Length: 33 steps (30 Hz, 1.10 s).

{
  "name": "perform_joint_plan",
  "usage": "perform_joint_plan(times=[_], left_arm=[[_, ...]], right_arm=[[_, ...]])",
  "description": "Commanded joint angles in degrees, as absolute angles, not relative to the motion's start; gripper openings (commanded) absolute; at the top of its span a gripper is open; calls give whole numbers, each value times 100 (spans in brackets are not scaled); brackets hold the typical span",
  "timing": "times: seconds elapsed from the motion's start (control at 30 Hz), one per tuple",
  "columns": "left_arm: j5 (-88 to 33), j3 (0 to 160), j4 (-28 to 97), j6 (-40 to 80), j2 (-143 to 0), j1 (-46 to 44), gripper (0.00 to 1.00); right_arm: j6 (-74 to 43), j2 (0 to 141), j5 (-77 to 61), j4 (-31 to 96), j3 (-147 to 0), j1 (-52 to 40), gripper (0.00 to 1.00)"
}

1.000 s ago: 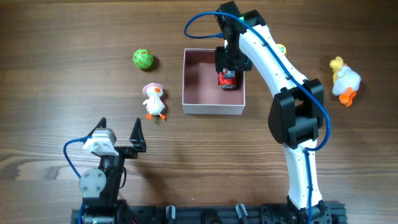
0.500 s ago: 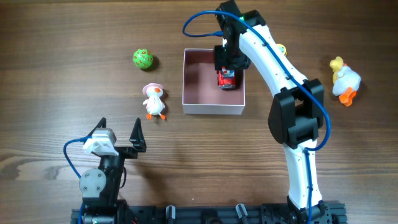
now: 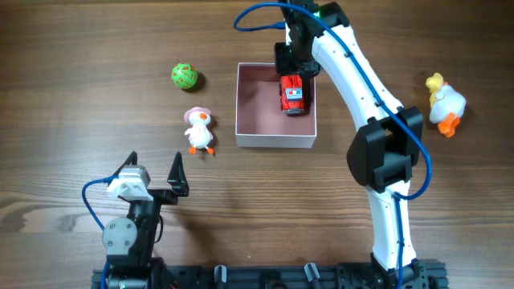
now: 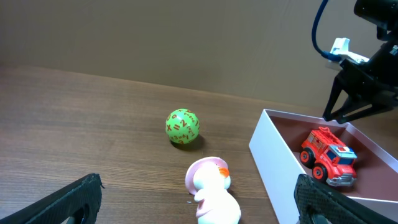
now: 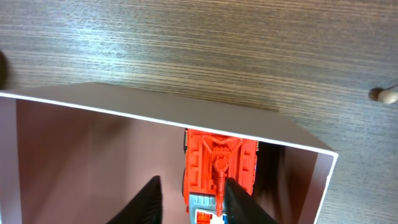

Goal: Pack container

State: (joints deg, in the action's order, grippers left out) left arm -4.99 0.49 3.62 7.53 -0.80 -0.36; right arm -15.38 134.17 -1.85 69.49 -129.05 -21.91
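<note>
Here the container [image 3: 273, 141] sits mid-surface [image 3: 80, 96], with a red truck [image 3: 293, 95] lying inside toward its 1 o'clock corner. The right fingers [image 5: 149, 202] hang over the far wall at 12 o'clock, a little apart and gripping nothing (the truck lies clear below them). Around the container are a green ball [image 3: 185, 76] at 10 o'clock, a hatted duck [image 3: 198, 130] near the wall at 8 o'clock, and a second duck [image 3: 444, 104] well apart at 3 o'clock, beyond the right arm. The left fingers [image 3: 177, 172], spread wide and empty, are at 7 o'clock.

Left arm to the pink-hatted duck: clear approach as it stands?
Probably yes. The left gripper is open, nothing stands between it and the pink-hatted duck, and the duck is apart from the container, where the right gripper is.
</note>
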Motion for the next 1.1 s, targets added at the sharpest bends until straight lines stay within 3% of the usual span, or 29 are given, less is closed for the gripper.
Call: perform_joint_plan(times=[0.0, 0.13, 1.07], left_arm=[[-486, 32, 401, 642, -43, 5, 100], [-486, 32, 403, 642, -43, 5, 100], [-486, 32, 403, 642, -43, 5, 100]], right_arm=[[-1516, 13198, -685, 6904, -13028, -2246, 17], [-1503, 13198, -753, 6829, -13019, -2349, 4], [-1516, 13747, 158, 6873, -12973, -2506, 5]])
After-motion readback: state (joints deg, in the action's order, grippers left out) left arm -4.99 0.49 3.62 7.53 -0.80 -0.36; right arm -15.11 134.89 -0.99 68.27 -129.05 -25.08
